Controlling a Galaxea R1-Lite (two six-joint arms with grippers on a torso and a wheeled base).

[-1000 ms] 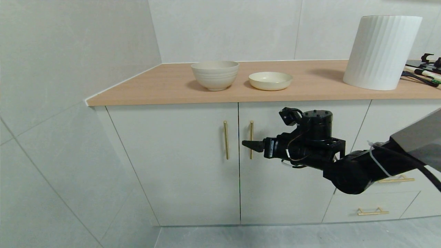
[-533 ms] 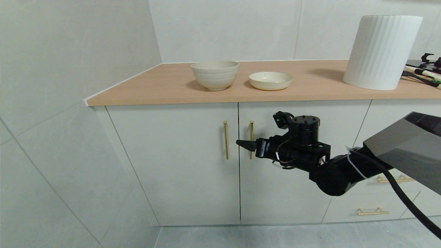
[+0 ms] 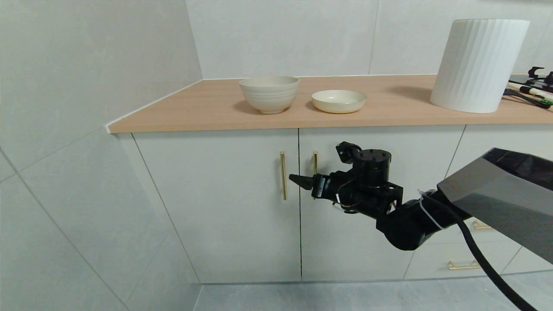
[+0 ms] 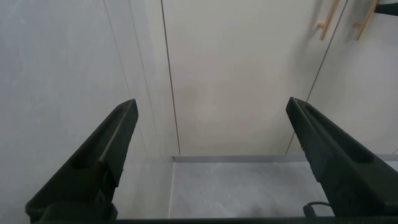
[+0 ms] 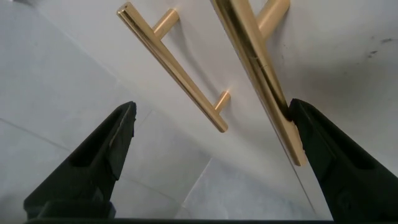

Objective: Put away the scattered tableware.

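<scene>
A deep cream bowl [image 3: 269, 93] and a shallow cream dish [image 3: 339, 100] stand side by side on the wooden countertop [image 3: 194, 108]. Below them, my right gripper [image 3: 299, 181] is held level in front of the seam between two cabinet doors. It points between the left door's gold handle [image 3: 283, 175] and the right door's gold handle [image 3: 315, 160]. In the right wrist view the gripper [image 5: 211, 115] is open, and the near handle [image 5: 261, 74] passes close by one finger [image 5: 323, 155]. My left gripper [image 4: 211, 106] hangs open and holds nothing, low before the cabinet's left corner.
A tall white ribbed cylinder [image 3: 479, 65] stands on the counter at the right, with some tools [image 3: 529, 88] beyond it. A tiled wall [image 3: 86, 129] closes the left side. Drawers with a gold handle [image 3: 466, 264] lie to the lower right.
My right gripper has moved left and slightly forward, from beside the right door's handle to the seam between the doors. The bowl and dish have not moved.
</scene>
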